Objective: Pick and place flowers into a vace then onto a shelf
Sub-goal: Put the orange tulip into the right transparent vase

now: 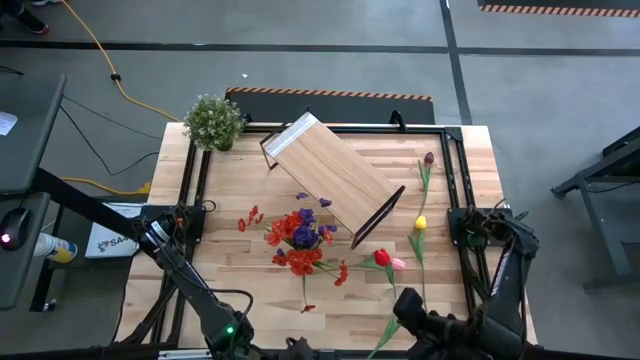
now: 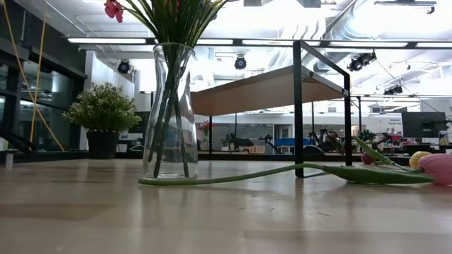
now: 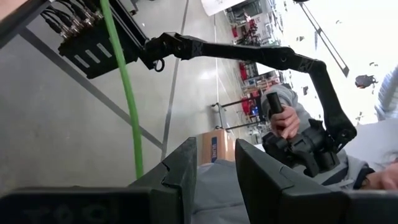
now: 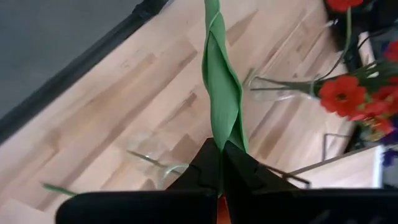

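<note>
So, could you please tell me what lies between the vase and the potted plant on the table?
In the high view, only bare tabletop separates the vase from the plant; the shelf stands off to one side.

Clear glossy glass vase (image 2: 169,113), matt light-wood shelf (image 1: 330,180) with black metal legs.

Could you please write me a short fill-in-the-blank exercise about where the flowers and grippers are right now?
1. The right gripper is shut on a green tulip ____.
2. The red and purple flowers stand in a glass ____.
3. The shelf holds ____ flowers.
4. The left gripper is ____.

Missing words: stem; vase; no; open
</note>
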Controlling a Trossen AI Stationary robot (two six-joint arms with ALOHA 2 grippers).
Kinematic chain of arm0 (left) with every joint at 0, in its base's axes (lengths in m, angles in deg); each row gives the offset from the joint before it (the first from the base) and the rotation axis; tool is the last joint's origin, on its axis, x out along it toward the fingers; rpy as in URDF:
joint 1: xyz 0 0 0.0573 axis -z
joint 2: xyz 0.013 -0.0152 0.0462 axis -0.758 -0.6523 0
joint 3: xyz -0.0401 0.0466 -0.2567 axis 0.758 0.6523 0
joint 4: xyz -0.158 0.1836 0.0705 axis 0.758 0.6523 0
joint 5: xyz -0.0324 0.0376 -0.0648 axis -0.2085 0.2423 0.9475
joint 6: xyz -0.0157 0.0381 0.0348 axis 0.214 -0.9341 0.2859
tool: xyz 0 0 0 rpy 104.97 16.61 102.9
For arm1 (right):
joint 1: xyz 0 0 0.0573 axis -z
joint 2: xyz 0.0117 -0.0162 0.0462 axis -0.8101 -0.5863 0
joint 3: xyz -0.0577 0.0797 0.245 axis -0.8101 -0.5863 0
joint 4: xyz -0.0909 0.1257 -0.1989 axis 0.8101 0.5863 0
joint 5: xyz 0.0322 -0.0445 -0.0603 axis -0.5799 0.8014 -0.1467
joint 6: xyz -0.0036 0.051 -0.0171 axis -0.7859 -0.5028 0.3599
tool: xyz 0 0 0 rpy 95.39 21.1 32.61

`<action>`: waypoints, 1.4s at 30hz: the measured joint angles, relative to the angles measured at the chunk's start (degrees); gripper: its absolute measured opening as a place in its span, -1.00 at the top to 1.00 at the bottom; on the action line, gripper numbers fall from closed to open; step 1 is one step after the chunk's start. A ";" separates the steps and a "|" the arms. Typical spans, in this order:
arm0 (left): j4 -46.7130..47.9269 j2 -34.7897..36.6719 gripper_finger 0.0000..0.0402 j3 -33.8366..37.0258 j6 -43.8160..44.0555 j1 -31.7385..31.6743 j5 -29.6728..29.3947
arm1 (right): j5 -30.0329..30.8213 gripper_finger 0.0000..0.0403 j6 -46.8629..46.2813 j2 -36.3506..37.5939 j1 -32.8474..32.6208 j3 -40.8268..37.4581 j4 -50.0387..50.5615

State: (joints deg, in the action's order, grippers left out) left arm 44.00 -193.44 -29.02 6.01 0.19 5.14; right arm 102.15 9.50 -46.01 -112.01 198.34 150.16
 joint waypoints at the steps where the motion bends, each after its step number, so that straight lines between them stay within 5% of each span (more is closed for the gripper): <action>1: 0.00 0.02 0.28 0.00 0.00 0.00 0.00 | 0.79 1.00 0.97 0.00 -0.16 0.00 0.00; 21: 0.00 0.01 0.28 0.00 0.15 0.00 -1.39 | 23.24 1.00 20.82 0.02 -4.19 0.00 0.00; 42: 0.04 0.02 0.28 0.00 1.25 0.00 -1.77 | 3.37 1.00 12.46 0.05 -3.49 0.00 0.00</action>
State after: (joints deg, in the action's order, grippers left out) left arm 44.04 -193.42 -29.02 7.26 0.19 3.37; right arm 105.51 21.96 -45.97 -115.49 198.34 150.16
